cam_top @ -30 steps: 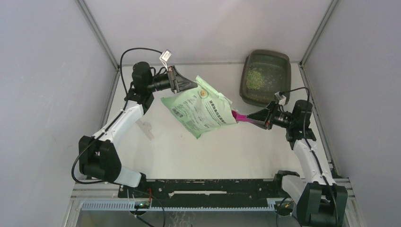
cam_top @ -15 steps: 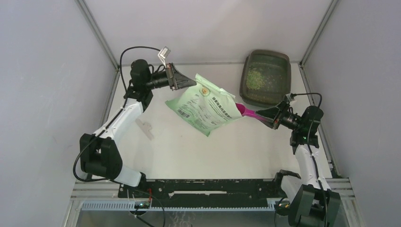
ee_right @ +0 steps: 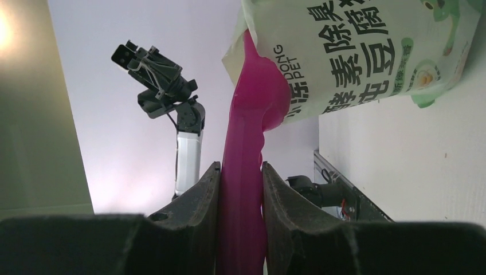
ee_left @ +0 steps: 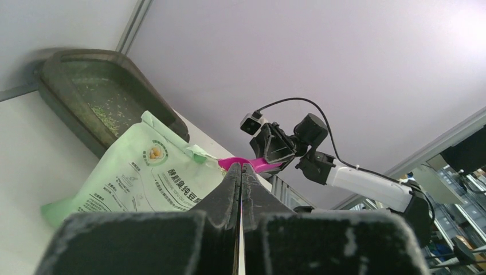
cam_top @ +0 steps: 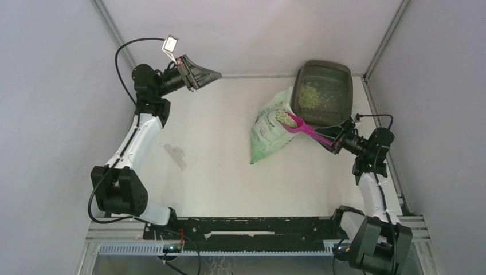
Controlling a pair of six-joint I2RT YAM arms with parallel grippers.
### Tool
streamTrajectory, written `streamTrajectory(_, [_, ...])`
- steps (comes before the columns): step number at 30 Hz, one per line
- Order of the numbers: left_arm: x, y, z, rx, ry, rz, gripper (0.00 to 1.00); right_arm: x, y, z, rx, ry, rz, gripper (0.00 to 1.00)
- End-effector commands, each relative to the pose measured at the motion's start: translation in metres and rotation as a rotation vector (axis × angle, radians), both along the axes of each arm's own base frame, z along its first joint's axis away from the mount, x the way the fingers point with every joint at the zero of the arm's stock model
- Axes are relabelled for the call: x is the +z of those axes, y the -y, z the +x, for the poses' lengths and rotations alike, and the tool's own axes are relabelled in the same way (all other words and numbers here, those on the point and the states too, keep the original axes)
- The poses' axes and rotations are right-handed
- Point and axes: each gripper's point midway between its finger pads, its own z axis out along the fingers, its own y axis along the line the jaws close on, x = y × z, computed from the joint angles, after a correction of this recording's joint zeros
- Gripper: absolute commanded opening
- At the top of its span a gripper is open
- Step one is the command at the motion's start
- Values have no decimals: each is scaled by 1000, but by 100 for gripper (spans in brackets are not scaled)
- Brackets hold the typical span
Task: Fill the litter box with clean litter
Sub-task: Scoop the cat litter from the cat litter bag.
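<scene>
My right end effector (cam_top: 334,141) is clamped on the handle of the magenta scoop (cam_top: 302,126), holding the bowl level so its clean litter (cam_top: 284,118) doesn't spill. The bowl hovers over the green bag (cam_top: 265,136), which leans against the litter box (cam_top: 322,62) at the far right corner of the table (cam_top: 229,166). My left end effector (cam_top: 216,73) is pinched shut on nothing, raised clear at far left.

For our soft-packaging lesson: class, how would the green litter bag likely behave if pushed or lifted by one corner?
The green bag is probably floppy: its thin film looks creased and slumped beside the litter box. Lifted by a corner, it would likely sag. Nothing grips it, so a sideways push may tip it over.
</scene>
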Motion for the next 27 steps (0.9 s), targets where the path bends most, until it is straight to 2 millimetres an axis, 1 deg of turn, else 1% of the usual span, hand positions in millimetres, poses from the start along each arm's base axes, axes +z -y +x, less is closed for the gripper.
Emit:
streamTrajectory(1, [0,1,-7,-19,34,-29,2,3,-8,-5,44,36,-23,0])
streamTrajectory(4, [-11,1,-8,-18,18,-28,2,-2,-11,-4,51,29,-28,0])
streamTrajectory(7, [-11,1,-9,-20,23,-25,2,0,-11,-4,45,39,-33,0])
streamTrajectory(15, [-14,0,-8,-26,18,-18,3,-2,16,-2,-40,31,-44,0])
streamTrajectory(20, [-14,0,-6,-37,13,-15,3,-1,20,-1,-76,43,-62,0])
streamTrajectory(22, [-15,1,-6,-40,3,-17,5,1,19,0,-73,53,-60,0])
streamTrajectory(25, [-28,5,-2,-37,-50,-1,6,12,16,2,-60,81,-41,0])
streamTrajectory(27, [-45,9,3,-13,-98,42,6,22,13,4,-56,107,-26,0])
